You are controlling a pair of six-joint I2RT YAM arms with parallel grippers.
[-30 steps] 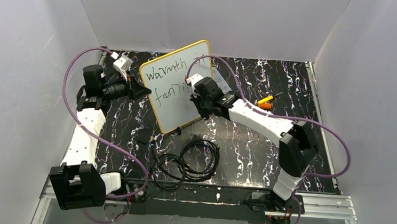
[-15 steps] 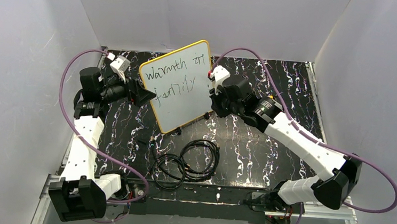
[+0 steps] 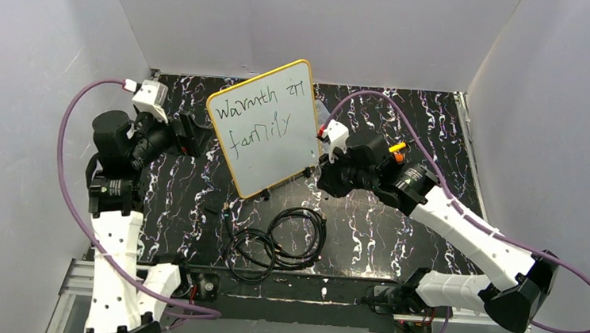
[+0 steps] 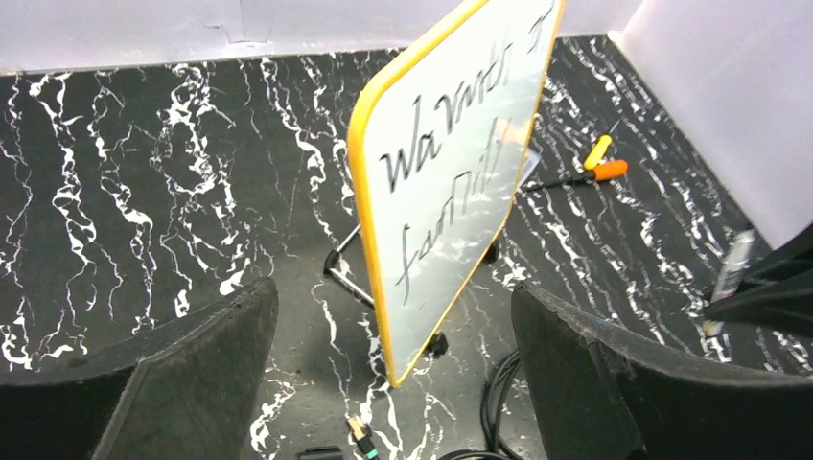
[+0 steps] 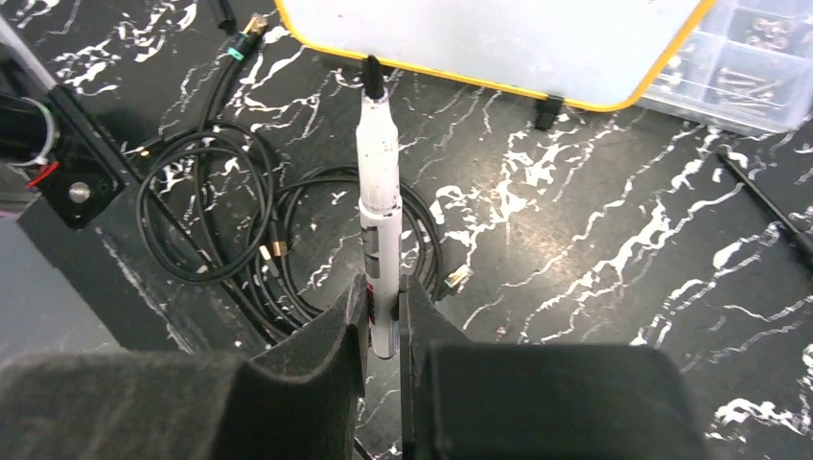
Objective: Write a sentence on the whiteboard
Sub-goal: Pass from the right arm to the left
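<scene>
Whiteboard (image 3: 270, 155) stands propped at far centre of the table (image 3: 366, 228), sentence (image 3: 257, 121) reading "Warmth in family"; left gripper (image 3: 188, 136) gapes empty just left of it; right gripper (image 5: 383, 316), to its right, clamps a marker (image 5: 378, 182).

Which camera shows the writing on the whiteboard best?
The top external view: the whiteboard faces it, so the writing reads plainly in two lines. The left wrist view sees it at a steep slant, letters squeezed. The right wrist view shows only the board's bare lower edge.
</scene>
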